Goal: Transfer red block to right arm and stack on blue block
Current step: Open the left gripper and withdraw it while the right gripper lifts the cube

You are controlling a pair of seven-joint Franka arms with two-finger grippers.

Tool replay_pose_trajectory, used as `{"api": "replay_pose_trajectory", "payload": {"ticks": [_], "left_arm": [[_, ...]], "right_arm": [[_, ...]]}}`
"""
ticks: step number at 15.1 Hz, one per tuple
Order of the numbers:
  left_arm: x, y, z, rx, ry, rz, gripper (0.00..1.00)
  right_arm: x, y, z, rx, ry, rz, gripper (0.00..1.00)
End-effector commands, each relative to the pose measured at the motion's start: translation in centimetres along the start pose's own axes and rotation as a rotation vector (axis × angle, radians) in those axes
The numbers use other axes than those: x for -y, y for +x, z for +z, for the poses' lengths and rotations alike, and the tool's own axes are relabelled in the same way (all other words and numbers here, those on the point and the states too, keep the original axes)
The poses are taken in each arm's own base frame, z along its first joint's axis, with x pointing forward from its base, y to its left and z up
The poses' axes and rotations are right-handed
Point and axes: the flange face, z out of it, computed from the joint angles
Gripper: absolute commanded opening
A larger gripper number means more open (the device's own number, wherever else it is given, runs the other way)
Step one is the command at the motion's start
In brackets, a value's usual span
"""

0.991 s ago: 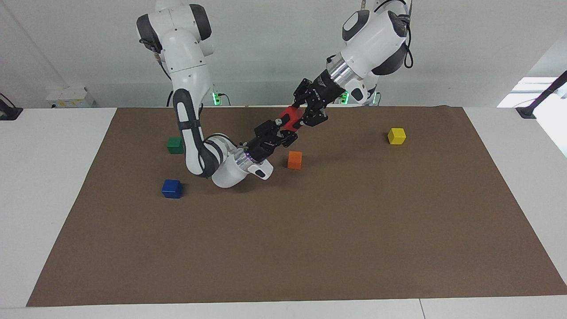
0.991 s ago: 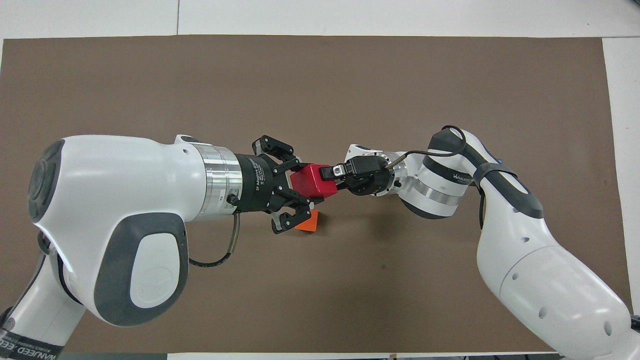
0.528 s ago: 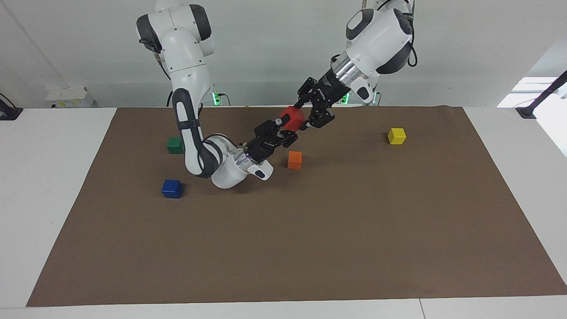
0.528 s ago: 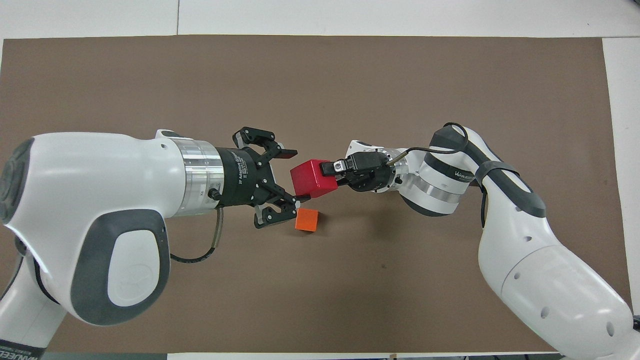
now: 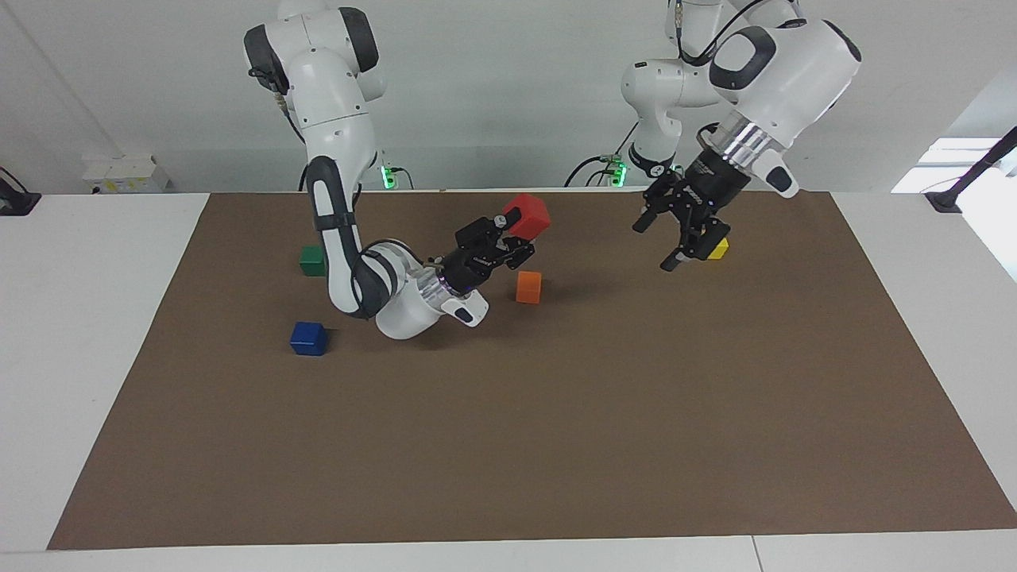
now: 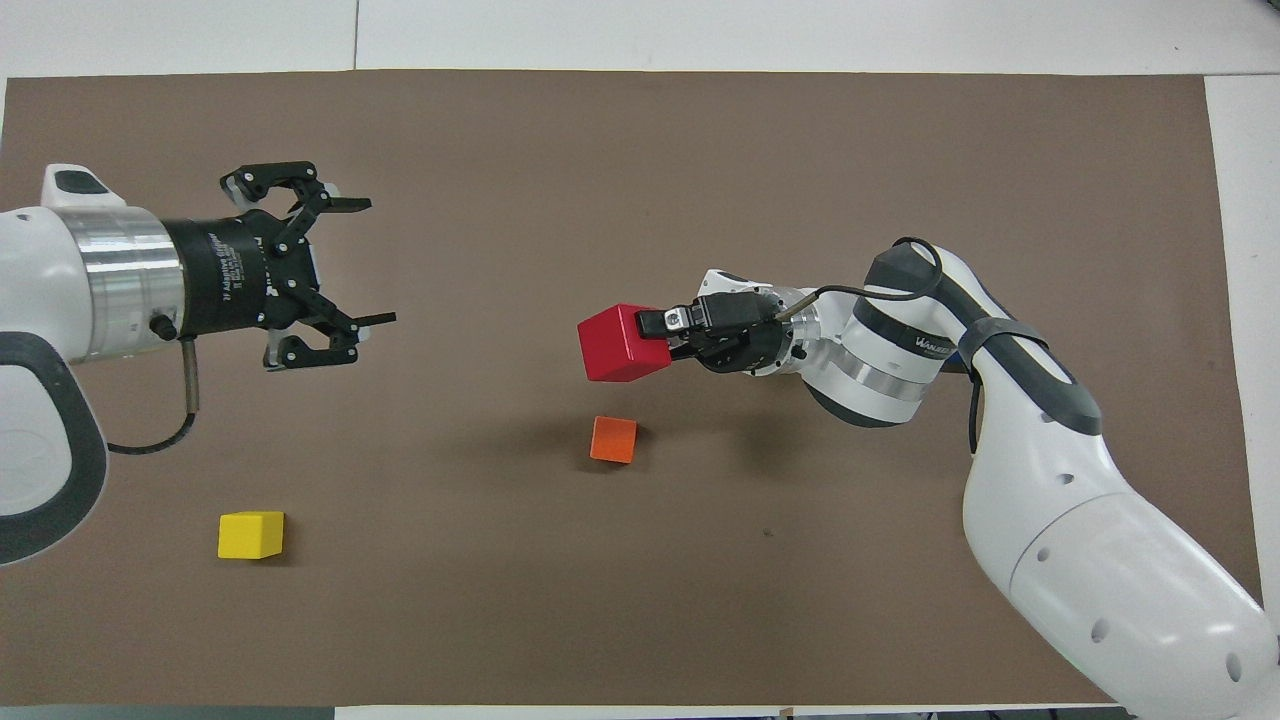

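Observation:
My right gripper (image 5: 514,229) is shut on the red block (image 5: 527,214) and holds it in the air above the middle of the mat, over a spot beside the orange cube. In the overhead view the red block (image 6: 615,343) sticks out from the right gripper (image 6: 655,336). My left gripper (image 5: 653,247) is open and empty, raised over the mat toward the left arm's end; it also shows in the overhead view (image 6: 372,262). The blue block (image 5: 308,338) sits on the mat toward the right arm's end; the right arm hides it in the overhead view.
An orange cube (image 5: 528,287) (image 6: 613,439) lies on the brown mat (image 5: 556,437) below the red block. A green cube (image 5: 314,260) sits nearer the robots than the blue block. A yellow cube (image 6: 250,534) (image 5: 719,249) lies beside the left gripper.
The left gripper let go of the red block and pulled away toward its own end of the table. The right gripper kept the block and lifted it slightly.

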Motion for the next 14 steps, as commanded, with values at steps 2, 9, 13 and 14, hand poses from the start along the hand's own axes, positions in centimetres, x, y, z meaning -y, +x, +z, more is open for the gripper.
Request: {"api": "replay_pose_trajectory", "payload": {"ticks": [2, 9, 13, 14], "left_arm": [[-1.0, 6.4, -1.3, -0.124, 0.008, 0.295, 1.00], [-4.3, 8.6, -1.7, -0.354, 0.268, 0.786, 1.00], [-5.1, 10.2, -4.8, -0.332, 0.459, 1.021, 1.00], [-4.9, 10.4, -5.1, -0.323, 0.536, 1.104, 1.00]], "right_arm": [[4.9, 0.2, 1.5, -0.041, -0.165, -0.006, 0.00], [12.5, -0.6, 2.6, -0.092, -0.493, 0.010, 0.00], [17.9, -2.4, 3.7, -0.115, -0.771, 0.028, 0.00], [18.9, -2.8, 3.5, -0.119, -0.821, 0.033, 0.00]]}}
